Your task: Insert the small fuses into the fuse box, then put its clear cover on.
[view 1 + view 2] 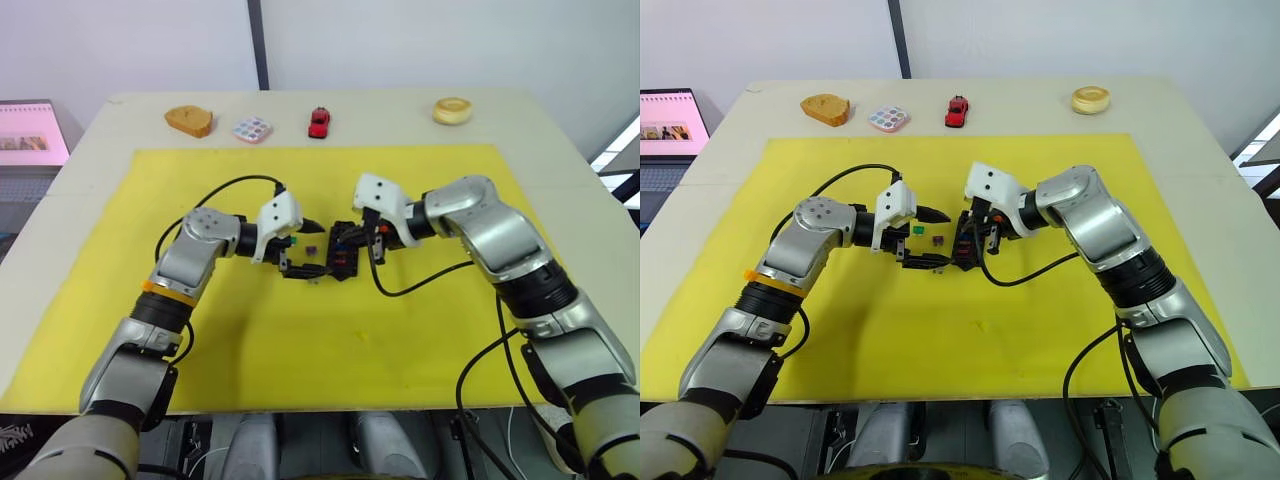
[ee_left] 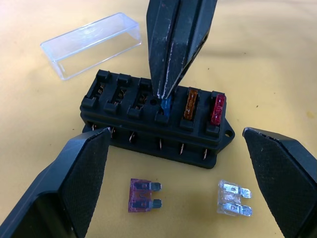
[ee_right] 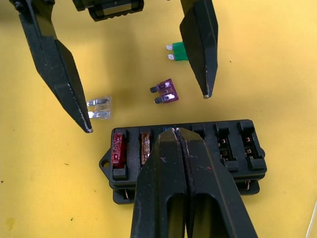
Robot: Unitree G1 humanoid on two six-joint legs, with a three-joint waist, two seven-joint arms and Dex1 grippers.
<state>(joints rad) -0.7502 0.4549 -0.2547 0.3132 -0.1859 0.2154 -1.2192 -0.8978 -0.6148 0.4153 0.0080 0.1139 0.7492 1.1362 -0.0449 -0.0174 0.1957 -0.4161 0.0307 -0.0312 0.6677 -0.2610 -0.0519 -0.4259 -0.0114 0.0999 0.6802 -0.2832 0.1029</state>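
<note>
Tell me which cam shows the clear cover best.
Left wrist view: the clear cover lies open side down on the yellow mat, apart from the fuse box, full outline visible. In the head views the cover cannot be made out.

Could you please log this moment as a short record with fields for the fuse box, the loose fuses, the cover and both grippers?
fuse box: on yellow mat; red fuse and brown fuse seated
blue fuse: at third slot, under right gripper tips
loose fuses: purple fuse, clear fuse, green fuse, all on mat
clear cover: off, lying behind box
right gripper: shut, pressing blue fuse
left gripper: open, straddling the purple fuse and the clear fuse
</note>
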